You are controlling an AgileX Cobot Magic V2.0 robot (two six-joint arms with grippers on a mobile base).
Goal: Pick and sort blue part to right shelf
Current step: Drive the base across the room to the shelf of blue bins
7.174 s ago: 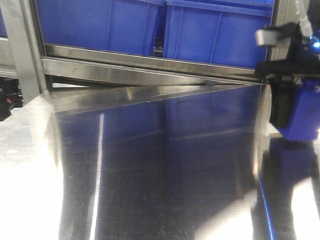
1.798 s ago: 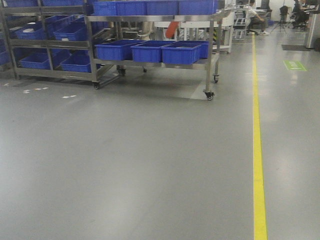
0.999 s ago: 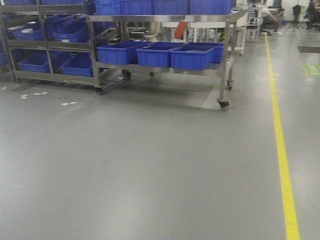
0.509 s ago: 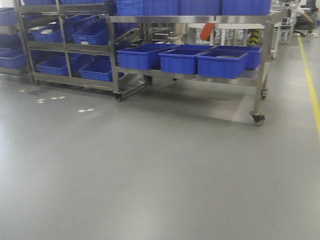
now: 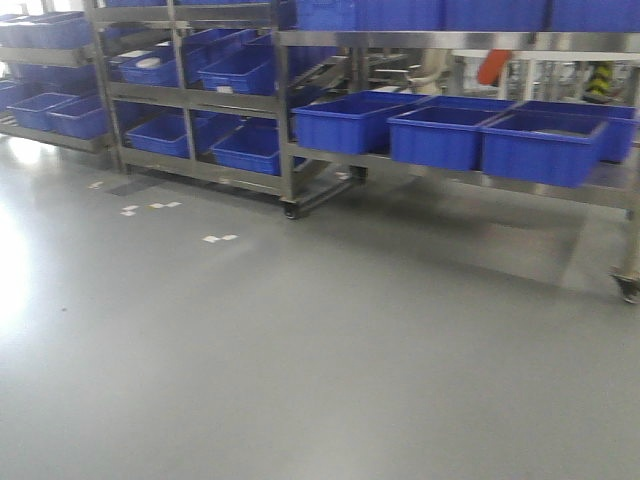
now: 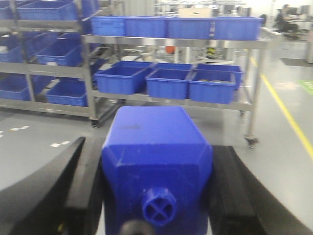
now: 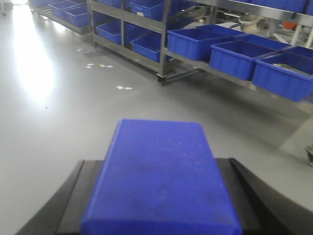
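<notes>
In the left wrist view a blue part with a round cross-marked boss fills the space between two black fingers; my left gripper is shut on it. Over in the right wrist view, a flat-topped blue part sits clamped between black fingers of my right gripper, also shut. Both are carried above a grey floor. Stainless steel racks with blue crates stand ahead. Which of them is the right shelf I cannot tell. Neither gripper shows in the front view.
A steel rack on castors holds three blue crates at the right; its top rail carries more crates. A taller rack with tilted crates stands to its left. White floor marks lie before it. A yellow line runs along the floor at the right of the left wrist view.
The front view has swung left and closer: the racks slid rightward and grew, and the yellow line left the frame. Seven seconds ago I faced a steel tabletop and rack.
</notes>
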